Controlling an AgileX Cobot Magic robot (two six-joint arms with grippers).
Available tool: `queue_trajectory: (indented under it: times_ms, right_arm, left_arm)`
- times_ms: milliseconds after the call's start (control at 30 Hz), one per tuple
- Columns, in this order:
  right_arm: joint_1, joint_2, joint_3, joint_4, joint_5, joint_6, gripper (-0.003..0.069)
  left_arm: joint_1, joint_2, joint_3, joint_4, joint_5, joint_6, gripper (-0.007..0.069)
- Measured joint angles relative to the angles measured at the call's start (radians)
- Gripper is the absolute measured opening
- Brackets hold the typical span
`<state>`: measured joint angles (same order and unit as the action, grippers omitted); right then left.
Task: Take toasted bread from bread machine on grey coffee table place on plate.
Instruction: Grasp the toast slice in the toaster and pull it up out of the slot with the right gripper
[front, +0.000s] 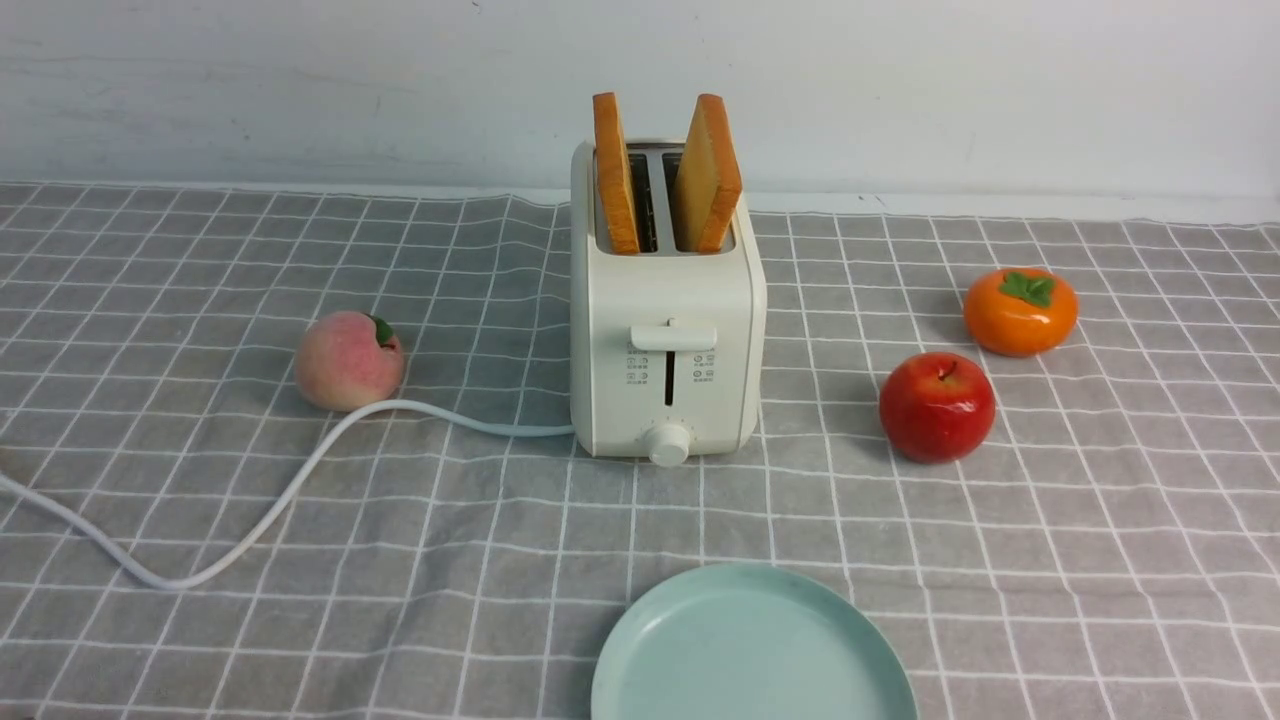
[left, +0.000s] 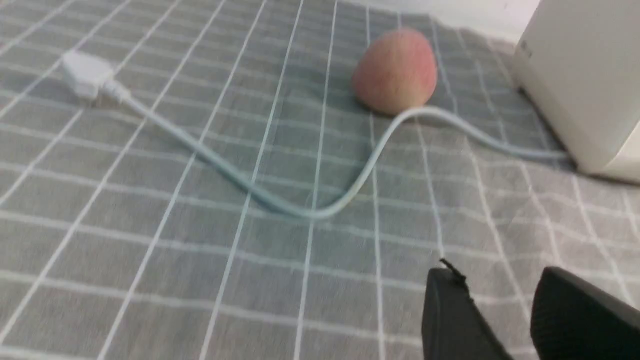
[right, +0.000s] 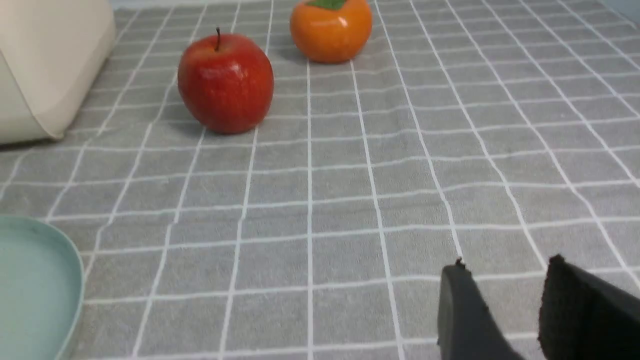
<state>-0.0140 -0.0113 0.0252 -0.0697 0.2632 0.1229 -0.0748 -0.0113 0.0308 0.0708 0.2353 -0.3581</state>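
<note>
The cream-white bread machine (front: 668, 340) stands mid-table on the grey coffee table (front: 200, 600). Two slices of toasted bread stick up from its slots, one on the left (front: 614, 175) and one on the right (front: 708, 175), leaning apart. The pale green plate (front: 752, 650) lies in front of it at the near edge. Neither arm shows in the front view. My left gripper (left: 500, 275) hovers open over bare cloth, the bread machine's side (left: 580, 85) beyond it. My right gripper (right: 505, 265) is open over bare cloth too, with the plate rim (right: 75, 280) and the bread machine's corner (right: 50, 65) off to one side.
A peach (front: 348, 360) sits left of the bread machine, touching its white power cord (front: 280, 490), which snakes toward the near left; its plug (left: 85, 75) lies on the cloth. A red apple (front: 936, 405) and an orange persimmon (front: 1020, 310) sit to the right.
</note>
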Motion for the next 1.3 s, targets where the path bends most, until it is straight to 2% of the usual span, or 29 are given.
queue_trajectory:
  times_ms: [167,367,533,667,700,733,767,833,900,1067,1133,1300]
  right_arm:
    - [0.000,0.000,0.000,0.021,-0.263,0.051,0.0240]
    - [0.000,0.000,0.000,0.028,-0.486,0.090,0.0240]
    - [0.000,0.000,0.000,0.070,-0.696,0.206,0.0240]
    - [0.000,0.000,0.000,0.135,-0.778,0.227,0.0240]
    - [0.000,0.000,0.000,0.146,-0.783,0.228,0.0240]
    - [0.000,0.000,-0.009,0.175,-0.793,0.238,0.0240]
    - [0.000,0.000,-0.015,0.185,-0.793,0.239,0.0240]
    - [0.000,0.004,-0.097,0.232,-0.776,0.225,0.0240]
    - [0.000,0.029,-0.198,0.242,-0.752,0.163,0.0240]
    - [0.000,0.169,-0.441,0.206,-0.652,0.062,0.0240]
    - [0.000,0.285,-0.562,0.164,-0.564,0.049,0.0240]
    - [0.000,0.498,-0.696,0.131,-0.311,0.043,0.0240]
  left_arm:
    - [0.000,0.000,0.000,0.000,-0.179,0.000,0.0238]
    - [0.000,0.000,0.000,0.000,-0.203,0.000,0.0238]
    - [0.000,0.000,0.000,-0.046,-0.223,-0.051,0.0238]
    - [0.000,0.000,0.000,-0.196,-0.337,-0.239,0.0238]
    - [0.000,0.000,0.000,-0.202,-0.345,-0.258,0.0238]
    - [0.000,0.000,0.000,-0.231,-0.415,-0.309,0.0238]
    - [0.000,0.000,0.000,-0.236,-0.438,-0.318,0.0238]
    - [0.000,0.000,-0.004,-0.239,-0.582,-0.340,0.0238]
    - [0.000,0.000,-0.042,-0.236,-0.606,-0.345,0.0238]
    - [0.000,0.084,-0.281,-0.244,-0.511,-0.345,0.0238]
    - [0.000,0.207,-0.476,-0.226,-0.347,-0.297,0.0238]
    - [0.000,0.450,-0.683,-0.180,0.020,-0.216,0.0238]
